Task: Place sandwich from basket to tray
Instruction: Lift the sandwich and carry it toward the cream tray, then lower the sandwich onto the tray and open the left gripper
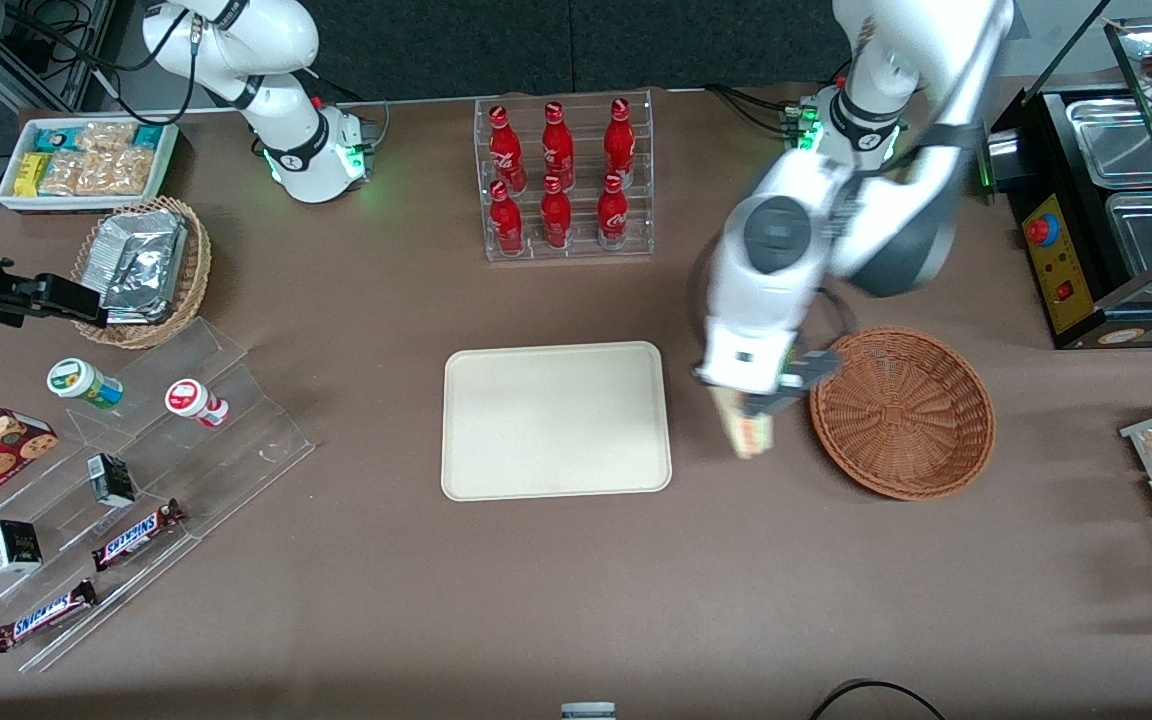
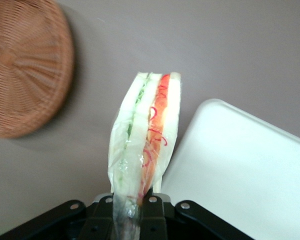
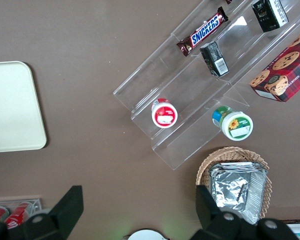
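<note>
Gripper (image 1: 768, 398) clamped on wrapped sandwich (image 1: 748, 430), held above counter (image 1: 556, 590) between basket (image 1: 903, 411) and tray (image 1: 556, 420) | sandwich hung below the fingers, long axis down | tray lay at 9 o'clock from sandwich, basket at 3 o'clock.

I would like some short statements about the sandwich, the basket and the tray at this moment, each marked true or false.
1. The gripper holds the sandwich in its jaws. True.
2. The sandwich lies in the basket. False: it hangs between basket and tray.
3. The tray has nothing on it. True.
4. The basket holds foil packets. False: it looks empty.
5. The sandwich is unwrapped. False: the wrist view shows clear film around it.
</note>
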You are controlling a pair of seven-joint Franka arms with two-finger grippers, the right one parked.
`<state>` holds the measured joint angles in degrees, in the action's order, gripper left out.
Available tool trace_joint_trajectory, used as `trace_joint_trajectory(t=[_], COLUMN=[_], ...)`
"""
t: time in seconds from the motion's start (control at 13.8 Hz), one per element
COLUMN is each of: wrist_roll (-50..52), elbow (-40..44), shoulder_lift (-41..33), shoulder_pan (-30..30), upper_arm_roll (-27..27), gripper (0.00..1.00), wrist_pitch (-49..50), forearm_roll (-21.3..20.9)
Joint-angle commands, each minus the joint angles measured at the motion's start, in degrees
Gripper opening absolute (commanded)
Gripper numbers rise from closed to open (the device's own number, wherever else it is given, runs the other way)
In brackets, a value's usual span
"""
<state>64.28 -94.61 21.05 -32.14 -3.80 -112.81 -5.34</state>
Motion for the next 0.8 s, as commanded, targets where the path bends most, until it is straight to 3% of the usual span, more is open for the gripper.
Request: trace_joint_trajectory(t=[0.0, 0.36, 0.73], wrist_roll=[1.5, 3.0, 3.0], elbow=[9.7, 9.6, 9.4], shoulder_lift=[9.2, 15.2, 17.8], shoulder_pan=[-5.5, -11.1, -11.6], upper_arm_roll=[0.9, 0.9, 0.9], gripper=[0.00, 0.00, 0.00], wrist_pitch=[1.0, -7.5, -14.2], forearm_roll=[-1.3, -6.5, -7.0])
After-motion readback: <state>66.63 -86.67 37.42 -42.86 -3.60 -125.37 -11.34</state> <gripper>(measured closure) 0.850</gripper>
